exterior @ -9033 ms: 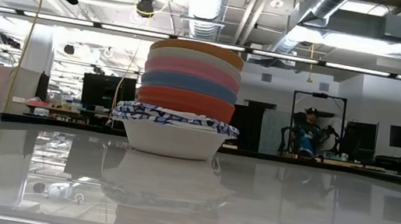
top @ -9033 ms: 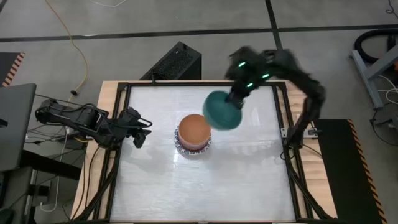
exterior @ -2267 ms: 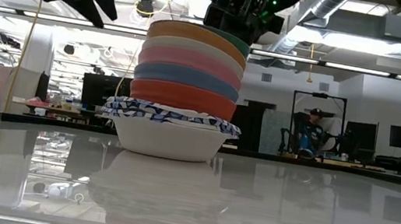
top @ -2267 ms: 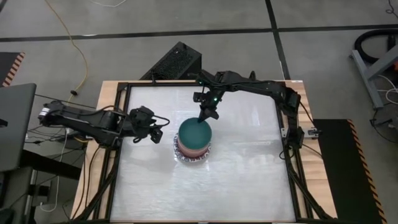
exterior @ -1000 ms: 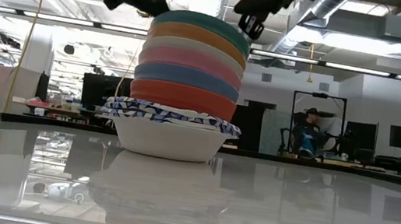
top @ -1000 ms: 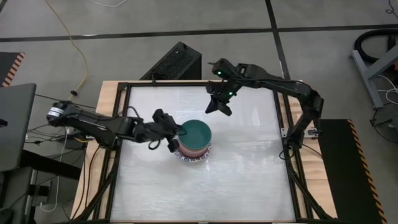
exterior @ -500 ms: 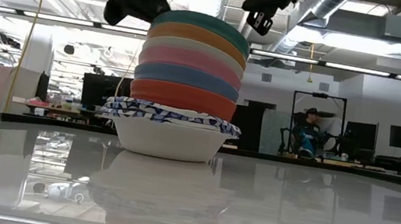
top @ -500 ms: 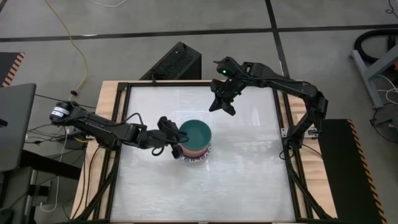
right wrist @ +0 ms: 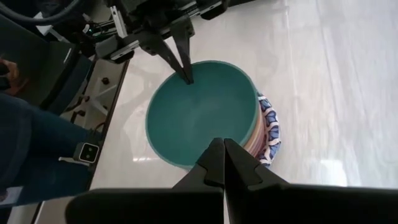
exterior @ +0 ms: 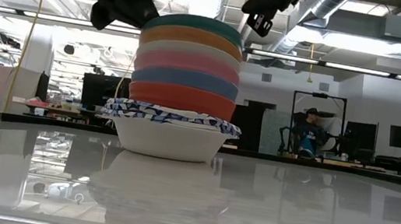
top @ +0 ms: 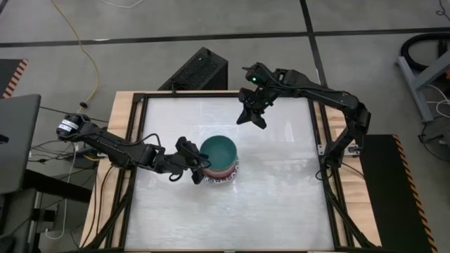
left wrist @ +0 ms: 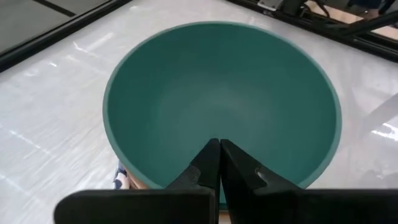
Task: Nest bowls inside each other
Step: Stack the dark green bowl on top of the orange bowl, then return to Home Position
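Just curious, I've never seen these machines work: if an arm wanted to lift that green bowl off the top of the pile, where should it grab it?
Probably the thin rim of the green bowl, coming straight down from above with one finger inside and one outside. It sits upright and open on top of the stack, with its sides sunk into the bowl beneath.

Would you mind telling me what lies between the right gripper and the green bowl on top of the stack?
Nothing: in the high view only bare white table separates the right gripper from the green bowl.
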Tool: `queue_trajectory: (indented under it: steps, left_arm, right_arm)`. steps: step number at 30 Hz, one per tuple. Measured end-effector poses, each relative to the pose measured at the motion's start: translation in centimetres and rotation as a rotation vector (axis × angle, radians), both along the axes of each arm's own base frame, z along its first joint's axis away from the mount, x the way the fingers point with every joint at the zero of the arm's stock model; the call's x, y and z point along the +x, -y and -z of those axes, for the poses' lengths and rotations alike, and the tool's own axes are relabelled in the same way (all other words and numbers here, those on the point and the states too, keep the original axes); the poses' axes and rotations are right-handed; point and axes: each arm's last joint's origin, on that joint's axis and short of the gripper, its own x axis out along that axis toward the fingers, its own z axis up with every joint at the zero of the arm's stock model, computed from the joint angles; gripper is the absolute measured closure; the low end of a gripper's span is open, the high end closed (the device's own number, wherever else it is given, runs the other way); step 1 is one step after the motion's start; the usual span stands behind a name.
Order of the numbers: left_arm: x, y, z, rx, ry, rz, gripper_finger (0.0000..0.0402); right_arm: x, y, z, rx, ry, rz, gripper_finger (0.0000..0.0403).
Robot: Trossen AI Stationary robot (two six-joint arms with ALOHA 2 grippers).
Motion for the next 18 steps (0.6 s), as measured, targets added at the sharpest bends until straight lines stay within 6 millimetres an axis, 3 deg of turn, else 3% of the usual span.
queue_trajectory:
  steps: [8,18]
  left_arm:
    - [-0.4,-0.2,-0.6,0.008,0.018,-0.005,0.0401]
    - [-3.9,-1.5,-5.6,0.097,0.198,-0.040,0.0401]
  right_arm:
    - [-0.3,-0.1,-0.4,-0.002,0.013,0.005,0.0390]
    - [-3.7,-1.6,-4.4,-0.095,0.159,0.028,0.0390]
